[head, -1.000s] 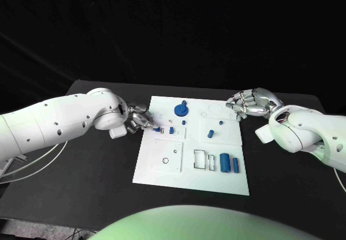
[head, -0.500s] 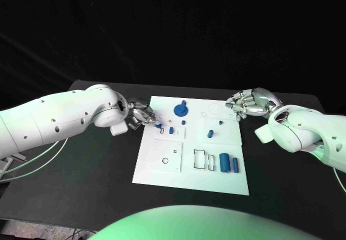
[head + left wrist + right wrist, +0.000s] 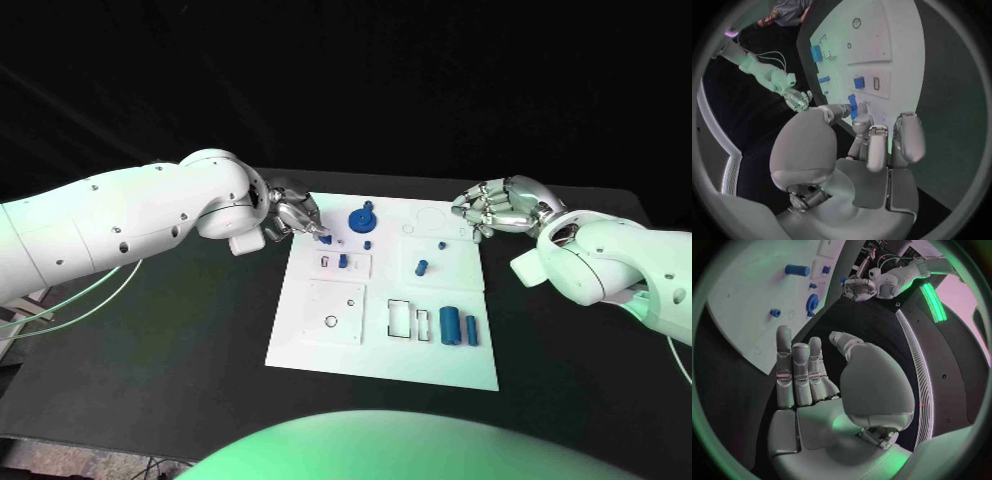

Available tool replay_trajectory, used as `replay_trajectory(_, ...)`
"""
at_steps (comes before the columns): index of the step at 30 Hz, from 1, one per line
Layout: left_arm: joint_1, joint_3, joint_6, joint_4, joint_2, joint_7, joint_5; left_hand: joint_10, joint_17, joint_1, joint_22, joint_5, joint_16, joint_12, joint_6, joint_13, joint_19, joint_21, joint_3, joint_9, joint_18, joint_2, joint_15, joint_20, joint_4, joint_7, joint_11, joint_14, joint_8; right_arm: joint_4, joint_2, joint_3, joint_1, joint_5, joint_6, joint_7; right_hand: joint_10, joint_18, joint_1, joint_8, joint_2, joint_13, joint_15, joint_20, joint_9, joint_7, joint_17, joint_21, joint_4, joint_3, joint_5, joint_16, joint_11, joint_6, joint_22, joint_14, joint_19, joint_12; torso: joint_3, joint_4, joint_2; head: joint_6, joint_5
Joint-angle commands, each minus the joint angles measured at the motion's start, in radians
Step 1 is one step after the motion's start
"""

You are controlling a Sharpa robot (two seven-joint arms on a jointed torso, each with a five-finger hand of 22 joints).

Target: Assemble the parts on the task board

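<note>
Head view, near to far: task board (image 3: 325,345) lies mid-table (image 3: 159,380), wide bare black table at its near, left & right edges. Blue parts counted on board: 2 upright cylinders (image 3: 459,325) side by side at near-right, next to 2 rectangular slots (image 3: 408,320); 1 slanted peg (image 3: 423,267) mid-right; 1 small block (image 3: 343,261) mid-left; 1 small stud (image 3: 371,244) just beyond it; 1 round gear-like part (image 3: 362,220) at far centre; 1 tiny stud (image 3: 438,243) far-right. Seventh+ bits too small to tell.

L hand (image 3: 293,217) sits over board's far-left edge, pinching a small blue piece (image 3: 323,239) between thumb & finger, just above board, near the block. L wrist view shows same piece (image 3: 852,105) at the fingertips (image 3: 861,120).

R hand (image 3: 495,205) hangs off board's far-right corner, above bare table, fingers curled in, holding nothing; R wrist view shows fingers (image 3: 795,371) together, upright, apart from board.
</note>
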Motion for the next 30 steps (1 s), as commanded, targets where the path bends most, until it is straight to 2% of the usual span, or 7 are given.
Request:
replay_trajectory(1,0.002,-0.005,-0.014,0.015,0.004,-0.031,-0.11,0.012,0.239,-0.009,0.004,0.014,0.005,0.008,0.011,0.007,0.008,0.005,0.204,0.004,-0.019,-0.001,-0.009,0.001,-0.205,-0.001,0.0,0.093,-0.008,0.004,-0.001,0.001,0.002,-0.003,-0.002,0.009,0.003,0.013,0.007,0.004,0.0,-0.001,0.0,-0.001,-0.001,-0.001,-0.001,-0.006,0.0,0.006,0.006,0.003,-0.003,0.0,-0.002,0.001,0.009,-0.002,0.0008,0.0,-0.001,0.0,0.0)
replay_trajectory(10,0.002,-0.021,-0.043,0.049,0.001,-0.06,-0.217,0.023,0.24,-0.017,0.016,0.046,0.006,0.012,0.021,0.02,0.014,0.015,0.209,0.014,-0.022,-0.007,-0.012,-0.002,-0.211,-0.005,-0.004,0.094,-0.012,0.008,0.001,0.001,0.028,-0.003,-0.021,0.026,-0.003,0.012,0.011,0.002,-0.002,-0.003,0.0,-0.001,-0.002,0.0,-0.022,-0.009,-0.003,0.009,0.007,-0.014,-0.002,-0.004,-0.003,-0.014,0.007,-0.006,-0.0004,0.0008,0.0,0.0,-0.001)
replay_trajectory(15,0.001,-0.029,-0.064,0.073,-0.003,-0.075,-0.251,0.037,0.24,-0.029,0.027,0.092,0.006,0.019,0.03,0.04,0.021,0.025,0.212,0.026,-0.025,-0.014,-0.015,-0.006,-0.217,-0.008,-0.007,0.094,-0.017,0.002,0.008,0.001,0.052,0.015,-0.041,0.066,-0.064,0.01,0.011,-0.017,-0.007,-0.101,0.027,0.023,-0.013,0.024,-0.119,-0.105,-0.005,0.038,0.006,-0.136,0.025,-0.033,-0.064,-0.123,-0.054,-0.121,-0.0008,0.0011,0.0,0.0,-0.001)
replay_trajectory(18,-0.001,-0.033,-0.075,0.086,-0.004,-0.077,-0.265,0.046,0.24,-0.035,0.035,0.113,0.006,0.025,0.036,0.053,0.024,0.031,0.212,0.034,-0.026,-0.018,-0.017,-0.007,-0.22,-0.01,-0.009,0.094,-0.019,-0.006,0.015,0.001,0.065,0.041,-0.051,0.104,-0.12,0.005,0.016,-0.055,-0.008,-0.217,0.063,0.054,-0.031,0.054,-0.183,-0.208,-0.01,0.063,0.006,-0.244,0.058,-0.059,-0.138,-0.241,-0.112,-0.24,-0.0018,0.0013,0.001,0.0,-0.001)
replay_trajectory(19,-0.002,-0.035,-0.078,0.09,-0.004,-0.078,-0.27,0.047,0.241,-0.036,0.037,0.117,0.006,0.026,0.037,0.056,0.025,0.032,0.213,0.035,-0.027,-0.018,-0.017,-0.008,-0.221,-0.011,-0.009,0.094,-0.019,-0.011,0.019,0.001,0.07,0.054,-0.059,0.123,-0.12,0.008,0.017,-0.087,-0.009,-0.301,0.083,0.074,-0.046,0.069,-0.254,-0.27,-0.018,0.074,0.0,-0.323,0.081,-0.058,-0.191,-0.259,-0.129,-0.305,-0.0019,0.0015,0.001,0.0,0.0)
replay_trajectory(25,-0.005,-0.042,-0.082,0.096,0.0,-0.078,-0.282,0.053,0.241,-0.039,0.041,0.128,0.007,0.029,0.04,0.064,0.027,0.036,0.213,0.04,-0.028,-0.02,-0.018,-0.009,-0.224,-0.012,-0.011,0.094,-0.02,-0.032,0.033,0.001,0.084,0.096,-0.084,0.193,-0.151,0.005,0.03,-0.174,0.006,-0.467,0.122,0.11,-0.077,0.093,-0.405,-0.39,-0.062,0.103,-0.015,-0.497,0.107,-0.063,-0.3,-0.33,-0.175,-0.42,-0.0027,0.0011,0.002,0.0,0.001)
replay_trajectory(30,-0.006,-0.046,-0.07,0.092,0.009,-0.074,-0.29,0.057,0.241,-0.04,0.045,0.134,0.007,0.032,0.042,0.07,0.029,0.039,0.214,0.042,-0.029,-0.022,-0.019,-0.009,-0.225,-0.013,-0.012,0.094,-0.021,-0.064,0.057,0.001,0.096,0.142,-0.114,0.254,-0.101,0.012,0.017,-0.231,0.017,-0.572,0.123,0.119,-0.09,0.088,-0.513,-0.455,-0.086,0.109,-0.012,-0.608,0.107,-0.007,-0.386,-0.288,-0.142,-0.483,-0.0022,0.0,0.001,0.0,0.001)
